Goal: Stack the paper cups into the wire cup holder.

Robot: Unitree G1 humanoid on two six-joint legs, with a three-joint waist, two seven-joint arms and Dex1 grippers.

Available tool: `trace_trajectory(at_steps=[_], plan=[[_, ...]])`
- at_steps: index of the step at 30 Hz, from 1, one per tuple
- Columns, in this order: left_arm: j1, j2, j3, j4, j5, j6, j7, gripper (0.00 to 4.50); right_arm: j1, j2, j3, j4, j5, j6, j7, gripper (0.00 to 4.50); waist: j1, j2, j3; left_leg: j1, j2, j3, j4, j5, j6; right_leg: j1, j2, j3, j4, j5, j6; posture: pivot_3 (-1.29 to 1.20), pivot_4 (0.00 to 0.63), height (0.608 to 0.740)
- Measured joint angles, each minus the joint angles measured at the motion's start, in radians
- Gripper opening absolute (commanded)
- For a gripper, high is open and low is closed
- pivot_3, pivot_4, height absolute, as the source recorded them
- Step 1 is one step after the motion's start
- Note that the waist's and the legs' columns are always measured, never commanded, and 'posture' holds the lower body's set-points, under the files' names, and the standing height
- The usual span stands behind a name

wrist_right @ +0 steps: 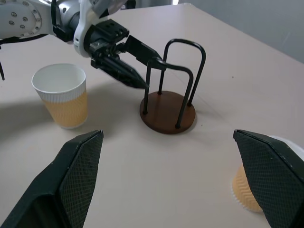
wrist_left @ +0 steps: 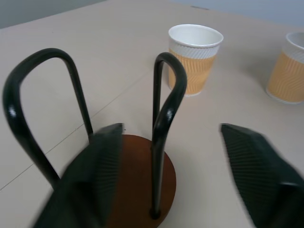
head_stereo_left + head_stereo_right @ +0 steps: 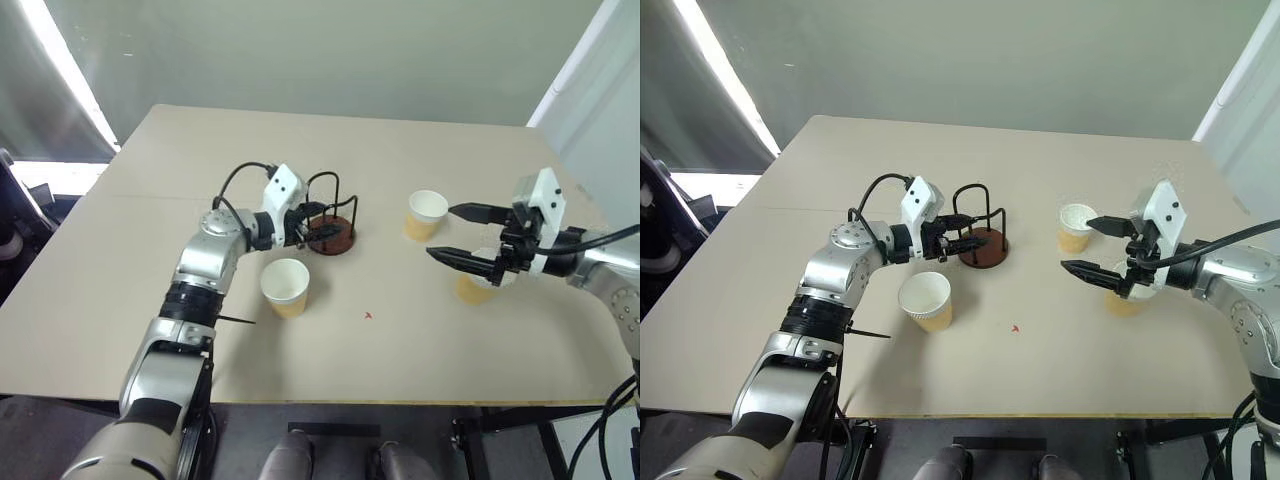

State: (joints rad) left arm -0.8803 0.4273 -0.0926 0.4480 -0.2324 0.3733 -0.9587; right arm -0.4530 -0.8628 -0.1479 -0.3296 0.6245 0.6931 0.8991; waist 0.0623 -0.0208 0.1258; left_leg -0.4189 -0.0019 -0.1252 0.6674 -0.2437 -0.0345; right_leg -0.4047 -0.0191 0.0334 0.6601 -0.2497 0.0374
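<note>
Three cups on the table: one near the left arm, one mid-right standing free, one behind the right gripper's fingers, partly hidden. All upright, none nested. One holder, with a single brown disc base and black wire loops; exact loop count hard to tell, at least two seen. Empty, zero cups inside. Two grippers: left, right, two black fingers each. One small red mark on the tabletop. One table.
</note>
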Motion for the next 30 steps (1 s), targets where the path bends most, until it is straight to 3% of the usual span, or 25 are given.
trace_trajectory(at_steps=[6, 19, 30], plan=[[0.000, 0.000, 0.000, -0.001, -0.001, 0.001, -0.025, 0.05, 0.001, -0.004, -0.004, 0.000, 0.000, -0.004, -0.005, 4.50, 0.000, 0.000, 0.000, 0.000, 0.000, 0.000, 0.000, 0.000, 0.000, 0.000, 0.000, 0.000, 0.000, 0.000, 0.000, 0.00, 0.150, 0.740], [-0.002, 0.004, 0.003, -0.013, -0.003, 0.005, -0.061, 0.05, 0.001, -0.005, -0.004, 0.000, -0.001, -0.007, -0.019, 4.50, 0.000, 0.000, 0.000, 0.000, 0.000, 0.000, 0.000, 0.000, 0.000, 0.000, 0.000, 0.000, 0.000, 0.000, 0.001, 0.00, 0.150, 0.740], [-0.008, -0.003, -0.051, -0.267, -0.060, 0.109, -0.174, 0.05, 0.057, -0.087, -0.087, -0.045, 0.021, 0.016, -0.014, 4.50, 0.006, 0.000, 0.000, -0.001, 0.000, 0.000, 0.001, 0.000, 0.001, 0.001, 0.000, 0.000, -0.001, 0.000, 0.001, 0.00, 0.150, 0.740]])
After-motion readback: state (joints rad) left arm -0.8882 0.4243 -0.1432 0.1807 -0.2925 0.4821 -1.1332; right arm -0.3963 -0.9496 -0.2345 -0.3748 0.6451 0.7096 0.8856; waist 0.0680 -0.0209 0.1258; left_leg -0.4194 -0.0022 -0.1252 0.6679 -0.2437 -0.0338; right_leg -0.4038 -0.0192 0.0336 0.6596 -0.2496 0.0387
